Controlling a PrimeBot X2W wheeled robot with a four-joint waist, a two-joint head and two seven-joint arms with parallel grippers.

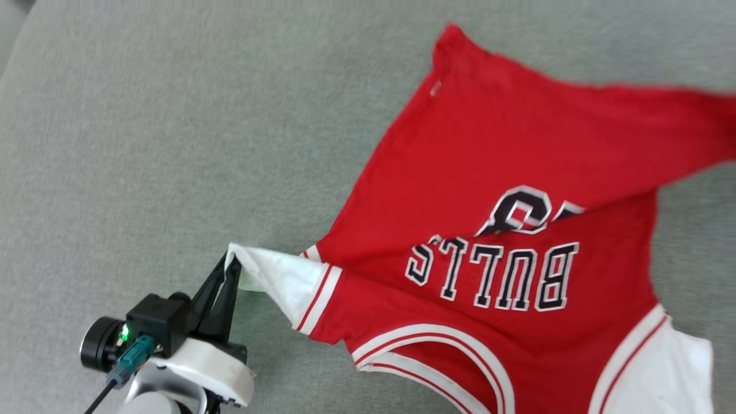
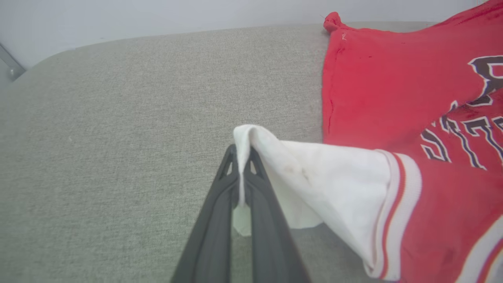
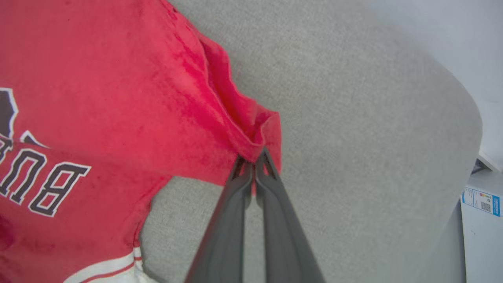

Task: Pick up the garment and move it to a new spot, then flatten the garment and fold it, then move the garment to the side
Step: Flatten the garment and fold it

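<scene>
Left claw [image 2: 243,151]: I see its two dark fingers pinched tight together on the tip of the white sleeve [image 2: 326,177]; the cloth folds over the fingertips and a strip of it hangs down between them.
Right claw [image 3: 254,159]: fingers drawn narrow, nipping a bunched red corner of the hem [image 3: 263,129].
Garment [image 1: 489,172]: the red shirt lies front side up on the grey cushion [image 1: 144,144], toward its right side, neckline [image 1: 437,351] at the near edge and hem toward the far edge. It is stretched between my two claws.
Held sleeve: pulled out leftward into a point, striped trim at its seam, raised a little above the cushion.
Other sleeve [image 1: 661,368]: white, lying at the near right corner of the head view.
Print [image 1: 494,273]: "BULLS" reads upside down from the head; a red fold crossing from the right covers part of the number above it.
Far left hem corner [image 1: 448,34]: twisted into a small knot, resting near the cushion's far edge.
Cushion: bare grey weave at its far left.
Off the right edge: a pale box [image 3: 481,220] with a blue-edged label.
</scene>
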